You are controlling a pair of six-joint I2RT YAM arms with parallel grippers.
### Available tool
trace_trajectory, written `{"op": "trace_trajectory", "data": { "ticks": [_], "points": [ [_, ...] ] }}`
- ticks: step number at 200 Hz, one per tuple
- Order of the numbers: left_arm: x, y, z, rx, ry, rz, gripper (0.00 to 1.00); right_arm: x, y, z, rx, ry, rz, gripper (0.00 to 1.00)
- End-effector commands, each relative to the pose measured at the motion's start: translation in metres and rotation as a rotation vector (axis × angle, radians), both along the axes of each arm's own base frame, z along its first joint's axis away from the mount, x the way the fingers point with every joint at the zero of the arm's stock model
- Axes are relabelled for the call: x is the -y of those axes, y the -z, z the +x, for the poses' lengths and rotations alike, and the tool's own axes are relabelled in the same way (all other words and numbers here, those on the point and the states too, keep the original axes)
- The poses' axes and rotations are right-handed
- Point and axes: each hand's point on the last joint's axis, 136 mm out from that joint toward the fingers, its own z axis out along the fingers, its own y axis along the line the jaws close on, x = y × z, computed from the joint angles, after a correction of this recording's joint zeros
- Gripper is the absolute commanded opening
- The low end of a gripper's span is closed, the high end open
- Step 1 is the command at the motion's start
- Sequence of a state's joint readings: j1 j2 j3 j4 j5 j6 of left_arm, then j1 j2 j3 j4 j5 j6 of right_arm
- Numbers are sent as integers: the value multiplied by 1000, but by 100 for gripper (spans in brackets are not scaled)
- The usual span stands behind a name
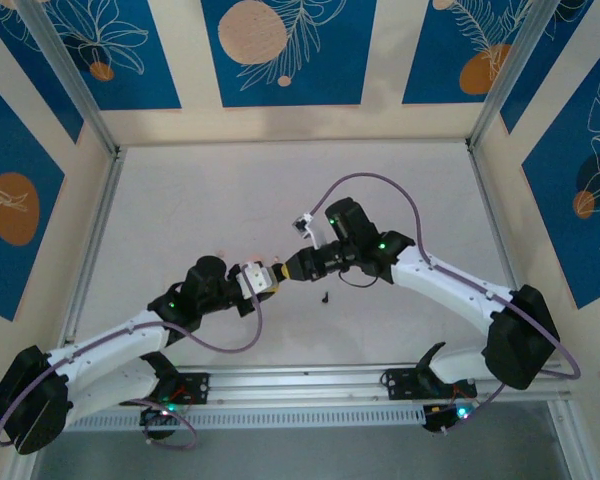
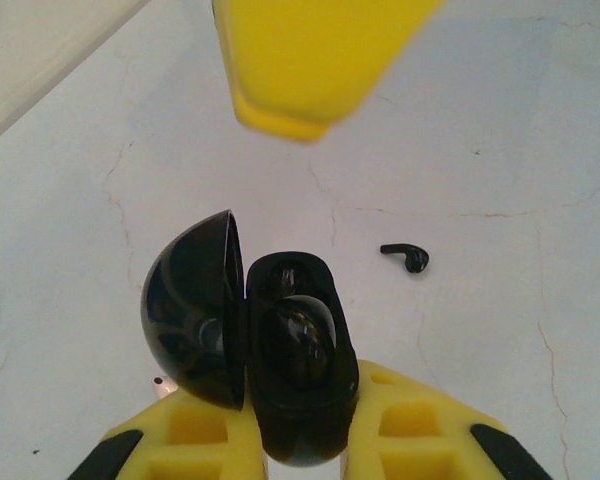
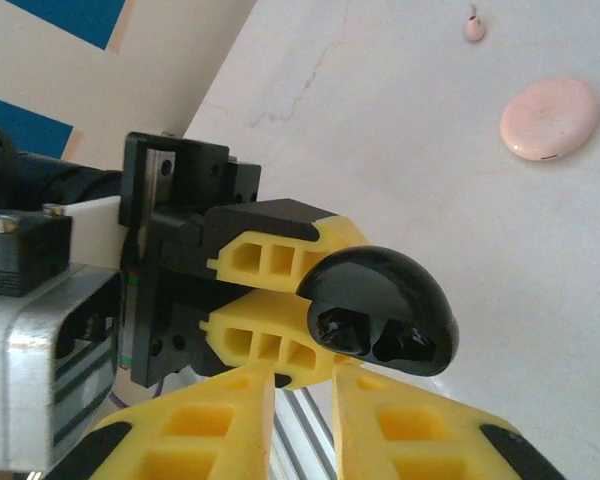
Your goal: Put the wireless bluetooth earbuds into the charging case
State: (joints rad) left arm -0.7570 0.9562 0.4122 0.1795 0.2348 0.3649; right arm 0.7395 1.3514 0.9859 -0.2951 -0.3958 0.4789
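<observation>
Black earbud [image 1: 325, 296] lies loose on the surface [image 1: 230, 190]. From the left wrist, the left claw [image 2: 302, 425] is clamped on the open charging case [image 2: 295, 350]. From the right wrist, the right claw [image 3: 302, 385] is slightly apart and empty, and the pale earbud [image 3: 473, 25] lies beyond a pink disc [image 3: 550, 118]. Only the black earbud remains to insert.

Pale cracked tabletop [image 1: 210, 190], blue leaf-patterned wall panels [image 1: 325, 60] around
</observation>
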Motion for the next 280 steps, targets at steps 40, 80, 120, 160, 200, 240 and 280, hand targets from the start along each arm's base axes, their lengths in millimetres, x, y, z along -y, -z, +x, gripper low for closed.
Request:
{"op": "trace_trajectory", "data": {
  "ticks": [40,80,120,160,200,240,280],
  "points": [
    [7,-12,-6,11,32,-52,14,-17,12,-10,-56,-82,-1,15],
    [7,-16,-7,14,36,-61,15,-17,27,-7,-73,-70,-47,10],
    [5,-17,-8,22,31,-61,14,-16,33,-6,-69,-65,-74,10],
    [1,1,-6,-12,0,-46,14,-7,17,0,-45,-33,-10,22],
    [1,15,-7,-53,-6,-31,14,24,10,6,-64,33,-17,24],
    [4,16,-6,-62,-3,-44,14,72,33,5,-186,152,-127,28],
    [6,20,-5,-74,2,-43,14,110,77,-13,-360,242,-293,30]
  ]
}}
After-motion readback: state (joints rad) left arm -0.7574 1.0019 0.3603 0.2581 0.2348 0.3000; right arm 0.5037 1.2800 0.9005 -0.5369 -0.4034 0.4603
